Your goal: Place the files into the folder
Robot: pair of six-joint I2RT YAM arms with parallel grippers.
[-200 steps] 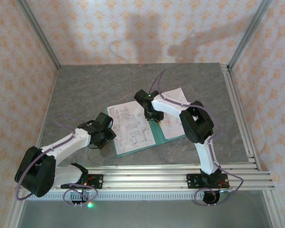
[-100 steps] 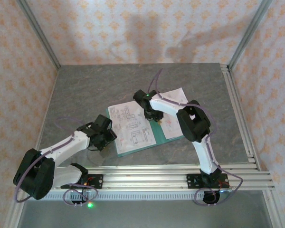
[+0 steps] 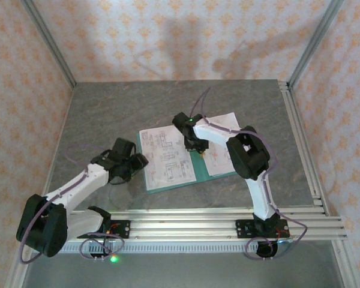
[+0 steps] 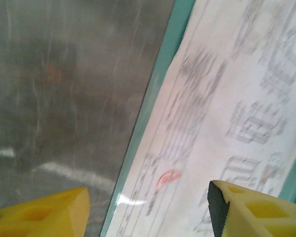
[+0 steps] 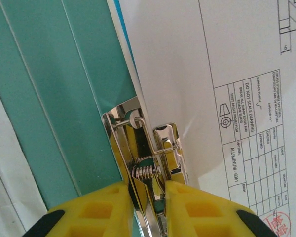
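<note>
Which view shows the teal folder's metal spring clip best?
Right wrist: the small metal spring clip sits close and sharp between the right gripper's fingers. Top external gives its spot at the teal card folder's spine, under that gripper.

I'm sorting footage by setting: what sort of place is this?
Likely a lab robot test cell, not an office: aluminium posts and patterned wall panels enclose a grey table, with two robot arms bolted to a rail.

Grey marbled tabletop (image 3: 108, 114), peach floral-patterned walls (image 3: 180, 36), aluminium corner posts (image 3: 48, 42), slotted front rails (image 3: 186, 225)
</note>
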